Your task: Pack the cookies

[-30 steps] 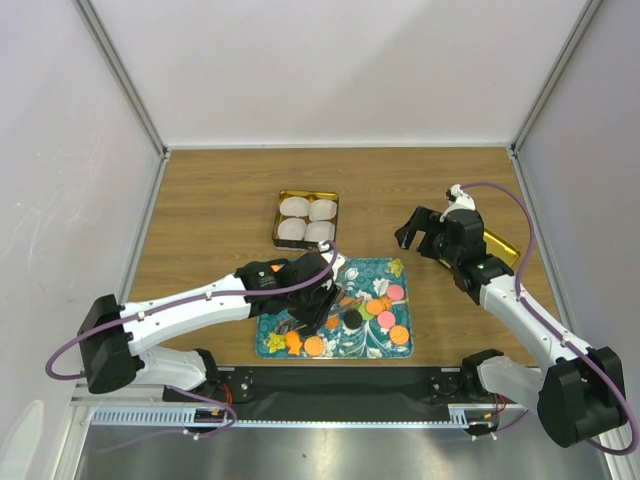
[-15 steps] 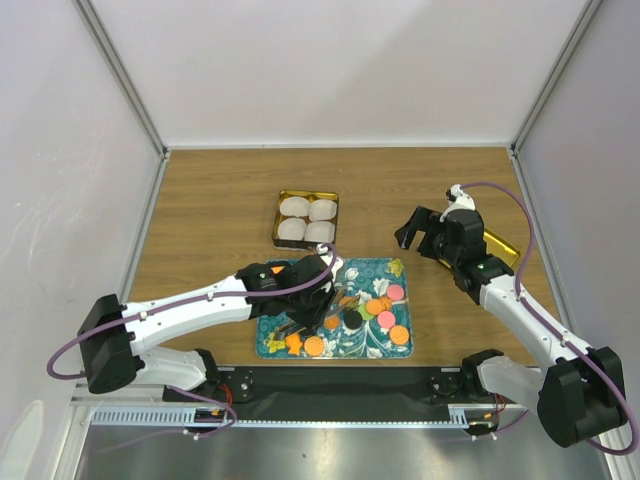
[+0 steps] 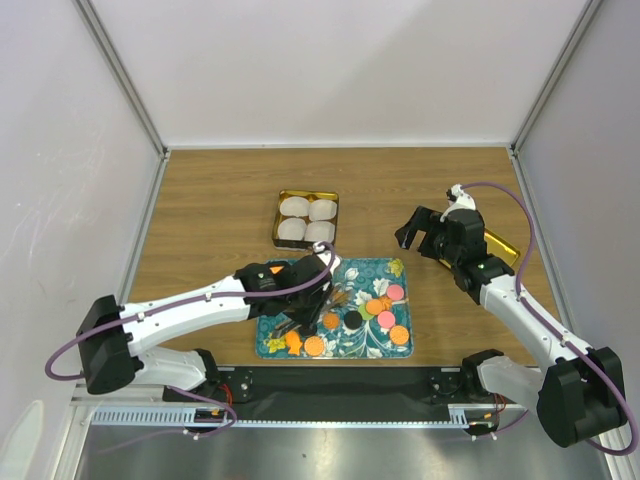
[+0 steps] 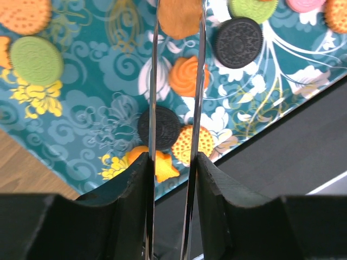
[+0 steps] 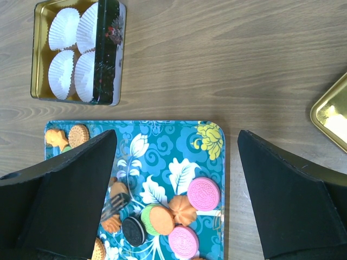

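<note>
Top view: left fingers (image 3: 303,320) sit low over the near-left part of the teal tray (image 3: 372,272), among the cookies (image 3: 380,307). Their state is unreadable from here. Right fingers (image 3: 410,232) are held above the tabletop (image 3: 220,200), just far-right of the tray. The gold tin (image 3: 278,222) lies beyond the tray, with four paper cups (image 3: 294,207) inside.

Left wrist view: the fingers hold long thin metal tongs, which pinch a tan-orange cookie (image 4: 179,19) at their tips. Black, green and orange cookies lie on the tray beneath.

Right wrist view: the fingers are spread wide, gripping nothing. Pink, black and orange cookies are on the tray below. A gold lid (image 5: 331,116) is at the right edge.
</note>
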